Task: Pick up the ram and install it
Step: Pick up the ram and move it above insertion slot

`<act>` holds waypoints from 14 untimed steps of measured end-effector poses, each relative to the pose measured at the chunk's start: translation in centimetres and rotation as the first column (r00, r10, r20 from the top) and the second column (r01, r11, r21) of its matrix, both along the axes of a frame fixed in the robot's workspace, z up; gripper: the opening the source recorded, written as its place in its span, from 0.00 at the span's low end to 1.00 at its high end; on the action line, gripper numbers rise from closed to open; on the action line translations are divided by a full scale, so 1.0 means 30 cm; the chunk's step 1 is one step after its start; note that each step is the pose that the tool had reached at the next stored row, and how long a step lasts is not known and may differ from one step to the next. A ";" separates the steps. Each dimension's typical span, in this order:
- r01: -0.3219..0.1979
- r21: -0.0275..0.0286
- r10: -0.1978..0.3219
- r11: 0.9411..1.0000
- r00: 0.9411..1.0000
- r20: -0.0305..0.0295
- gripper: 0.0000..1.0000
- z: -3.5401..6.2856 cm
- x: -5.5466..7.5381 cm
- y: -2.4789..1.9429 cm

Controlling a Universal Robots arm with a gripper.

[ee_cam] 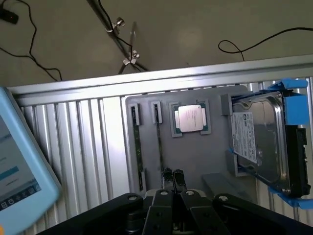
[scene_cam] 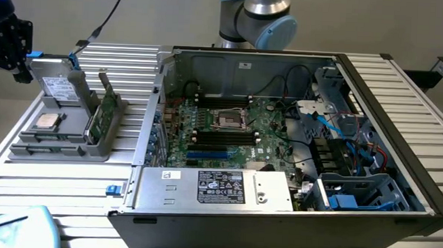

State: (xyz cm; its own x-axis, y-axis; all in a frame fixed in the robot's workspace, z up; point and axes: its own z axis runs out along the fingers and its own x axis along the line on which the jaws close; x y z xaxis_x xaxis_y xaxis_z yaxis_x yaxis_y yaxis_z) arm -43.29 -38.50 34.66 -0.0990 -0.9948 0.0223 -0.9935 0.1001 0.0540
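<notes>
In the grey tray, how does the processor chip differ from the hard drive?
The processor chip is small and square; the hard drive is much larger and oblong. The chip lies flat in its recess; the drive stands propped up. The drive has a blue frame and white label; the chip has neither. Both are silvery, in the grey tray.

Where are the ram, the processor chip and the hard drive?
ram [ee_cam: 136, 147], wrist view, thin edge of the green stick, midway along.
processor chip [ee_cam: 191, 118], wrist view, centre of its silver lid.
hard drive [ee_cam: 243, 137], wrist view, on its white label.
</notes>
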 end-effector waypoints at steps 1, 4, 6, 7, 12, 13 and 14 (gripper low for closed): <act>-0.004 0.000 0.004 1.000 1.000 0.000 0.11 0.000 -0.003 0.000; -0.004 0.000 0.004 1.000 1.000 0.000 0.12 0.000 -0.003 0.000; -0.004 0.000 0.004 1.000 1.000 0.000 0.12 0.000 -0.003 0.000; -0.004 0.000 0.004 1.000 1.000 0.000 0.18 0.000 -0.003 0.000; -0.005 0.000 0.005 1.000 1.000 0.000 0.18 -0.002 -0.006 -0.002; -0.005 0.000 0.005 1.000 1.000 0.000 0.21 -0.002 -0.007 -0.002; -0.005 0.000 0.005 1.000 1.000 0.000 0.21 -0.002 -0.007 -0.002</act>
